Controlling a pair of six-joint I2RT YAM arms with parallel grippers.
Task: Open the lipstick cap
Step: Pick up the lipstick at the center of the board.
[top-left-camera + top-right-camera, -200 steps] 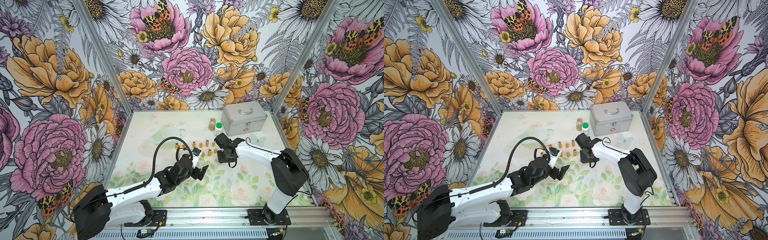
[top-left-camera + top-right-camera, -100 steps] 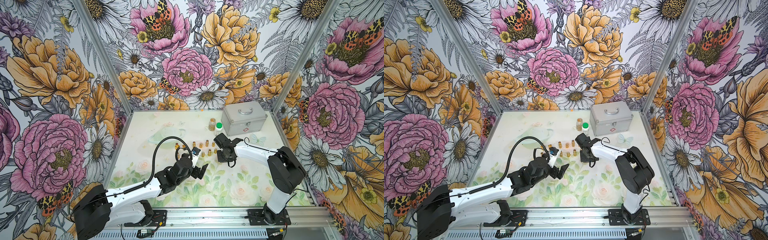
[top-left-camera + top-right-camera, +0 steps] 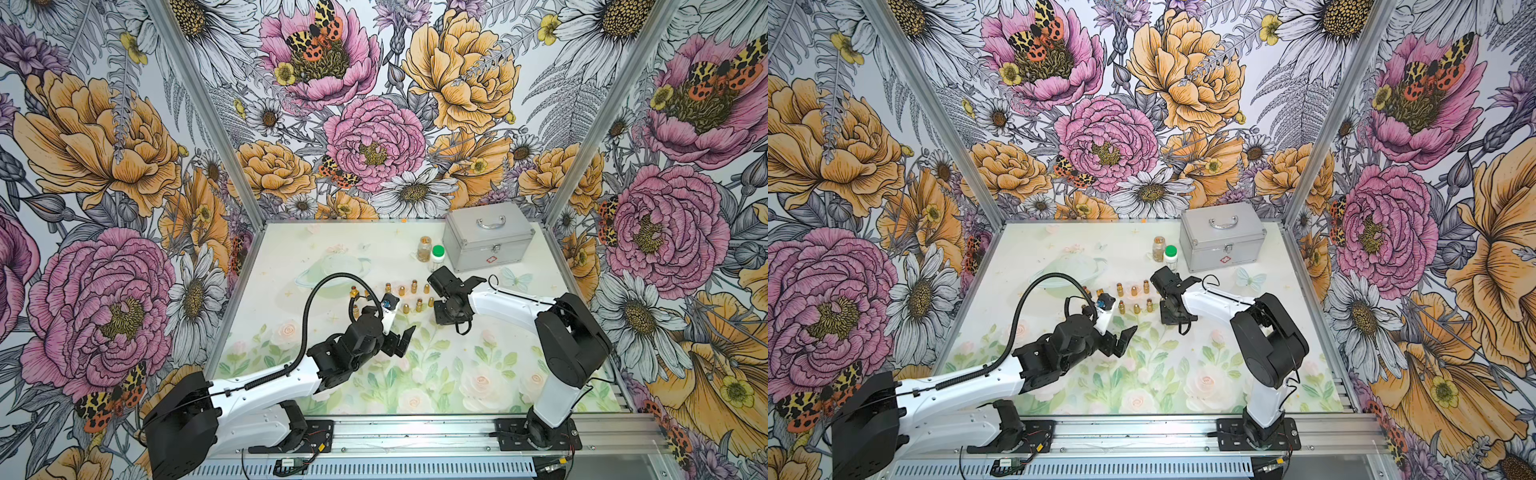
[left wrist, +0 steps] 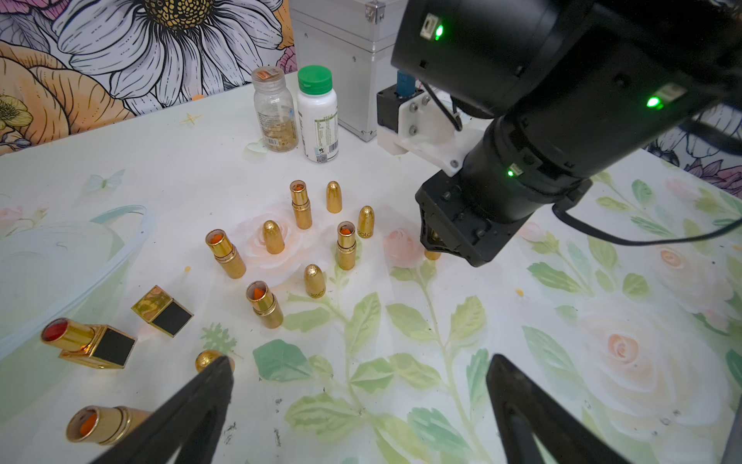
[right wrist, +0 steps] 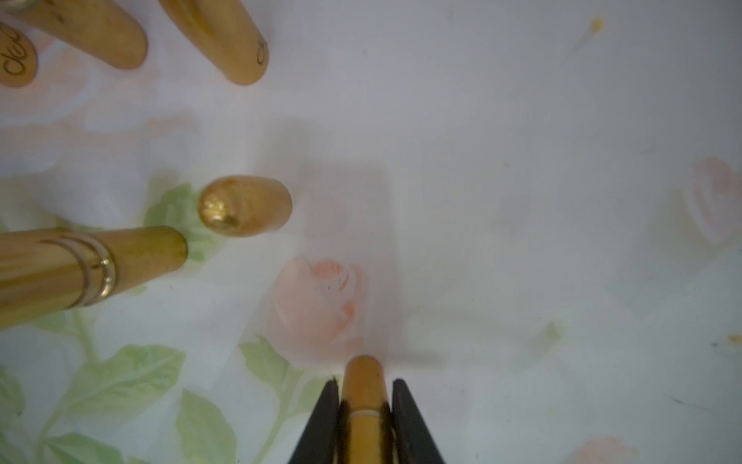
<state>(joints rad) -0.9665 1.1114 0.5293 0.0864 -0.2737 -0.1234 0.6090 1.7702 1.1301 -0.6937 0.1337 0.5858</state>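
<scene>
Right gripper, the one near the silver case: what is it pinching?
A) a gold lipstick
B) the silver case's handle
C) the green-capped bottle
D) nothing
A: in the right wrist view, the right gripper has its black fingers pressed against both sides of a gold lipstick.

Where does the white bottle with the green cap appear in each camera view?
In a top view: the white bottle with the green cap stands between the clear pill bottle and the silver case.
In a top view: the same spot, by the case.
Left wrist: between the pill bottle and the case, at.
Right wrist: not in it.
Shared landmark: the silver case.
</scene>
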